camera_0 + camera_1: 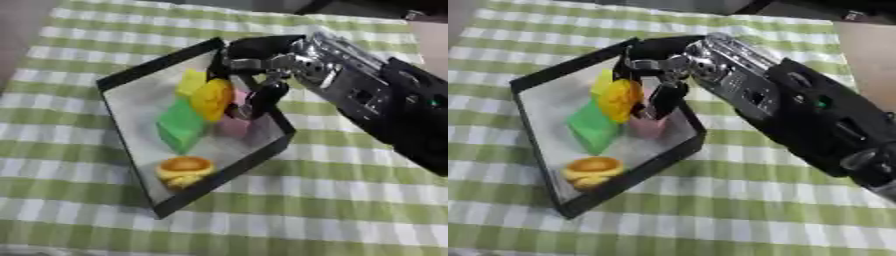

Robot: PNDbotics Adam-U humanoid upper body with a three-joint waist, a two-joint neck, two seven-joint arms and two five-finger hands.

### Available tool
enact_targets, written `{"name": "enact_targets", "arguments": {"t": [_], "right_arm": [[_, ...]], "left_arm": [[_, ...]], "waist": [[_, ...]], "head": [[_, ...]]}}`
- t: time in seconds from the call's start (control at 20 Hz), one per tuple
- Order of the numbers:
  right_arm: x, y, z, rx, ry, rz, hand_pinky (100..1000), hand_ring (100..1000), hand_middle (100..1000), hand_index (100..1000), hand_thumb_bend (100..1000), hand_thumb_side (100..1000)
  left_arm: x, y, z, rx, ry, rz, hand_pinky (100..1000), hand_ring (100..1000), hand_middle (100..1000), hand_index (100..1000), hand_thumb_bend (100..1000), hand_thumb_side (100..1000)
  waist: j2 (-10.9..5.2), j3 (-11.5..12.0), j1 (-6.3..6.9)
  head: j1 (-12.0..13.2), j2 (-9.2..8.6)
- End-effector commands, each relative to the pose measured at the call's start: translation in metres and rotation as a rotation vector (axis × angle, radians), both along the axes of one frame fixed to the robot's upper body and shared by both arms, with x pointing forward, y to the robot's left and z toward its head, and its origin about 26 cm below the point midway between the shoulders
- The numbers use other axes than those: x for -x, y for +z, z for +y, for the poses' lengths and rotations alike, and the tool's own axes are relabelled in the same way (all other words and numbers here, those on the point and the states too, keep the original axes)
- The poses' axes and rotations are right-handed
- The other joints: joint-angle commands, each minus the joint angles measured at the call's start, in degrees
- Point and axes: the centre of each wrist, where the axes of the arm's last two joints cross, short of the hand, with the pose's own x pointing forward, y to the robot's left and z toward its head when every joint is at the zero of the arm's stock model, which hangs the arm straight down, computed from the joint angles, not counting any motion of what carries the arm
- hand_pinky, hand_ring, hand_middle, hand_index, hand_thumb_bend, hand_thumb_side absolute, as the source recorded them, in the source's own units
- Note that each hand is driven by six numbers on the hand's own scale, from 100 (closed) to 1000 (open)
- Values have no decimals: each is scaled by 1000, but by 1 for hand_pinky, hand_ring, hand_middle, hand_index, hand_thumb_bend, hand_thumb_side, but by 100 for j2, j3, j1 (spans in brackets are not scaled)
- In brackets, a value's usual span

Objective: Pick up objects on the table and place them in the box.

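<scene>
The right hand's fingers are curled downward inside the box, and they seem to pinch a yellow-orange rounded lump, though the contact itself is blurred. The lump hangs just left of the fingertips and above the box floor. Just beneath the fingers lies a pink piece, partly hidden by them. Left of the fingers, past the lump, a green block rests on the floor, with a yellow block above it toward the far wall. Nearer the viewer, well below the fingers, an orange round thing sits in the box's near corner. The box is black-walled with a pale floor and stands askew on a surface covered by a green-and-white checked cloth. The arm runs off to the right.
</scene>
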Motion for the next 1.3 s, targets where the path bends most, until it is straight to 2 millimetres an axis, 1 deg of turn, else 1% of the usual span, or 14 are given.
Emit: {"name": "enact_targets", "arguments": {"t": [0.05, 0.1, 0.15, 0.2, 0.25, 0.3, 0.45, 0.7, 0.9, 1.05, 1.15, 1.3], "right_arm": [[-2, 7, -1, 28, 7, -19, 786, 712, 620, 737, 235, 168], [-2, 6, -1, 44, 11, -14, 792, 741, 660, 773, 273, 265], [-3, 5, -2, 57, 14, -9, 798, 758, 686, 799, 292, 309], [-3, 5, -3, 66, 18, -6, 818, 804, 756, 854, 327, 410], [-3, 5, -5, 73, 20, -5, 828, 818, 779, 873, 339, 443], [-3, 5, -6, 75, 21, -6, 849, 850, 822, 901, 357, 486], [-2, 11, -11, 56, 18, -25, 870, 879, 860, 923, 379, 548], [4, 26, -13, 31, 30, -65, 876, 888, 870, 928, 403, 542], [13, 47, -14, -3, 51, -117, 876, 889, 882, 934, 394, 510], [24, 67, -24, -72, 50, -146, 875, 890, 899, 944, 371, 479], [34, 79, -36, -136, 46, -165, 875, 889, 903, 948, 366, 475], [49, 90, -51, -208, 32, -193, 873, 886, 899, 946, 361, 452]], "left_arm": [[1, 8, 3, -30, 5, -21, 780, 593, 727, 846, 365, 526], [1, 8, 3, -30, 5, -21, 780, 593, 727, 846, 365, 526], [1, 9, 3, -30, 5, -22, 780, 593, 727, 846, 366, 525], [1, 9, 3, -29, 5, -23, 780, 593, 727, 846, 367, 525], [1, 9, 2, -28, 4, -22, 780, 593, 727, 846, 367, 525], [1, 8, 2, -28, 4, -22, 780, 593, 727, 846, 367, 526], [1, 8, 2, -26, 4, -21, 781, 593, 727, 846, 366, 525], [1, 7, 3, -24, 5, -17, 782, 594, 728, 846, 366, 524], [1, 6, 3, -23, 7, -11, 782, 594, 729, 847, 367, 522], [2, 5, 4, -24, 10, -7, 783, 595, 729, 847, 366, 521], [2, 5, 5, -24, 12, -6, 782, 595, 729, 847, 366, 519], [2, 4, 5, -22, 12, -4, 782, 595, 729, 847, 366, 519]], "waist": [[-214, 4, -28], [-213, 6, -24], [-212, 7, -19], [-211, 8, -15], [-209, 8, -7], [-207, 6, -1], [-207, -6, 17], [-216, -54, 57], [-239, -112, 93], [-260, -152, 121], [-272, -174, 139], [-276, -190, 169]], "head": [[-10, 8], [-11, 8], [-11, 8], [-9, 8], [-2, 8], [4, 8], [7, 8], [2, 8], [-34, 8], [-32, 8], [-27, 8], [-30, 8]]}}
